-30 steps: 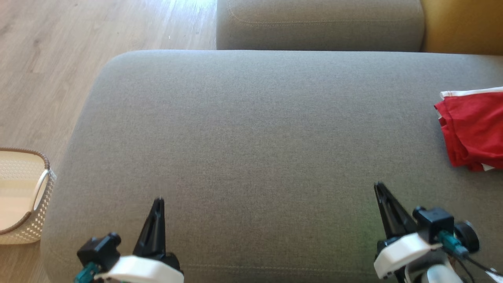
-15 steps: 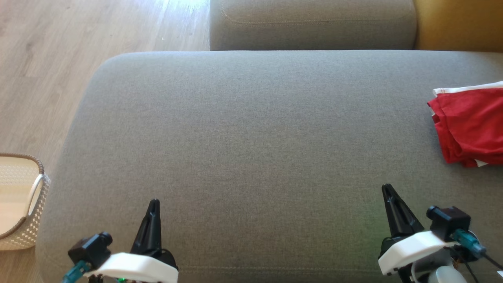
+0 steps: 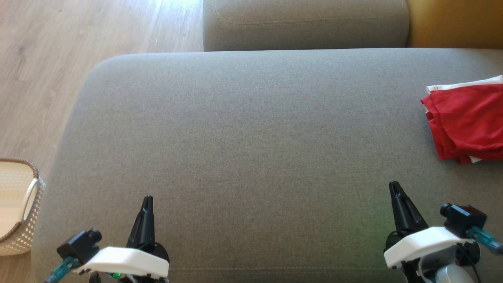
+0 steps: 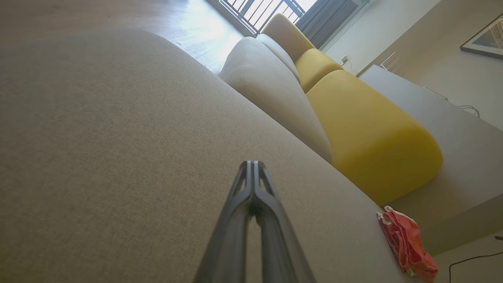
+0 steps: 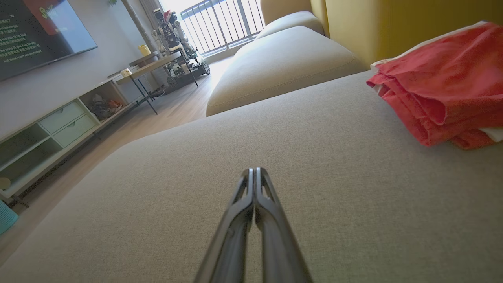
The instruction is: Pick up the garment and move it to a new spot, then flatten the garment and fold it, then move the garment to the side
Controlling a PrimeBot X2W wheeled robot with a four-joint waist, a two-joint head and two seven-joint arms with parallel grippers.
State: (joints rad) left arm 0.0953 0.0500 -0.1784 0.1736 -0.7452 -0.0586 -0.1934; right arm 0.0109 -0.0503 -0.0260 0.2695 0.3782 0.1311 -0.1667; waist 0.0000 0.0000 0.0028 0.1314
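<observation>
The garment (image 3: 467, 120) is red with a white edge, folded into a compact stack at the right edge of the grey sofa cushion (image 3: 251, 141); it also shows as the garment (image 4: 406, 245) and the garment (image 5: 444, 82) in the wrist views. My left gripper (image 3: 147, 198) hovers at the lower left, shut and empty, far from the cloth. My right gripper (image 3: 393, 184) sits at the lower right, shut and empty, a short way below and left of the garment. Both pairs of fingers are pressed together in the wrist views, left gripper (image 4: 252, 163) and right gripper (image 5: 254, 169).
A cream woven basket (image 3: 17, 204) stands on the wooden floor (image 3: 47, 59) at the left. A second grey cushion (image 3: 304, 23) and a yellow cushion (image 3: 456, 23) lie beyond. The right wrist view shows a TV unit (image 5: 59, 125) and a side table (image 5: 153, 67).
The head camera has panned right, so the whole scene slid left. Both grippers stay shut and empty; the right gripper has shifted slightly right.
</observation>
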